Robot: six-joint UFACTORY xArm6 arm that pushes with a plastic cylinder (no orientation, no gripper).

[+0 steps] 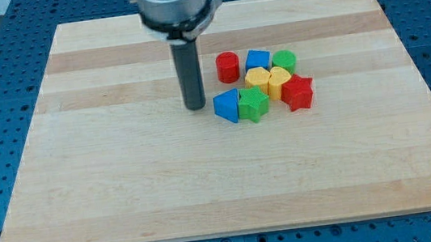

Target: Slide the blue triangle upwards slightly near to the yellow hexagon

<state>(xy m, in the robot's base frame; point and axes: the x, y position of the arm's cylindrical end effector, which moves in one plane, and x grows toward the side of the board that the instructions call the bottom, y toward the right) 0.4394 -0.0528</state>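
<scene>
- Fingers do not exist on this arm, so nothing is spread, pressed together or pinched; it ends in a straight dark rod, and my tip [195,107] rests on the pale wooden surface [125,188] holding nothing.
- My tip stands just to the view's left of the blue triangular block [227,105], close beside it with a narrow gap; whether they touch I cannot tell.
- That blue triangle lies a little above the surface's middle, toward the top edge, at the lower left of a tight cluster.
- Touching its right side is a green star-shaped block [253,104].
- Above the star sits the yellow hexagonal block [257,78], with a second yellow block [279,82], shape unclear, pressed against its right.
- Red star-shaped block [298,92] closes the cluster on the view's right.
- Along the cluster's top, nearer the top edge: a red cylinder [228,66], a blue cube-like block [256,59] and a green rounded block [283,60].
</scene>
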